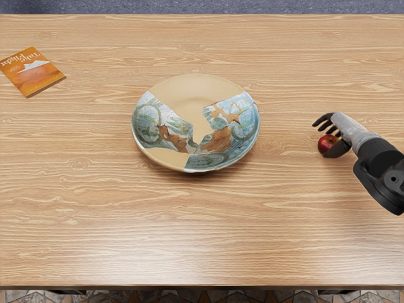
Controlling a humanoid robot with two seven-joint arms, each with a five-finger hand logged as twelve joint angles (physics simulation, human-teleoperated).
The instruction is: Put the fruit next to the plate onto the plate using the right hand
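One red fruit lay at the table's right side beside the open right hand.

One hand, one fruit, one plate and one book were counted on a single wooden table. The dark fingers were still open, reaching out past the fruit, not yet closed on it. The fruit was found to the right of the painted plate, well apart from it, low at the tabletop. One orange book was seen at the far left corner.
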